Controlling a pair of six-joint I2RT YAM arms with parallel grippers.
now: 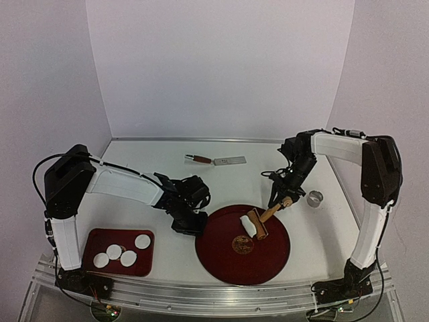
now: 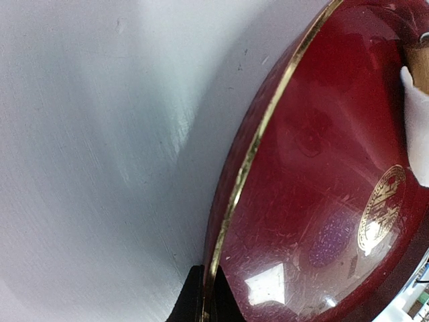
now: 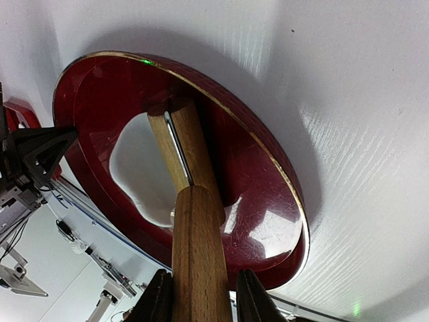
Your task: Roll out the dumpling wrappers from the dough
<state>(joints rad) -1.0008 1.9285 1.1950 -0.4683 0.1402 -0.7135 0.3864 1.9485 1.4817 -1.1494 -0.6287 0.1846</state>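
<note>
1. Desk [image 1: 171,251]: white surface on which everything listed below is carried.
2. Round red plate [image 1: 268,260]: gold-rimmed, with a gold emblem at its middle, set near the front edge between the two arms.
3. Small red tray [image 1: 97,239]: rectangular, placed at the near left, well apart from the plate.
4. Rolling pin [image 1: 265,218]: wooden, laid across the far part of the plate, its roller pressed on the dough.
5. Left pincer [image 1: 191,225]: closed together on the plate's left rim, the gold edge being seen between its tips in the left wrist view. The plate is thereby steadied.
6. Right pincer [image 3: 201,302]: clamped on the pin's wooden handle.
7. Dough piece [image 1: 247,223]: ragged white lump, lying beneath and beside the roller on the plate.
8. Utensil [image 1: 214,160]: brown handle, flat metal blade, left at the far side of the desk.
9. Dumpling wrappers [image 1: 114,251]: four round white discs, laid on the small tray.
10. Metal ring [image 1: 314,197]: stood just right of the plate.
11. Handling note, as a judgement: the pin should be held level, pressed evenly and driven from the dough's middle outward. The plate should be gripped firmly throughout, and the raised rim avoided by the roller.
</note>
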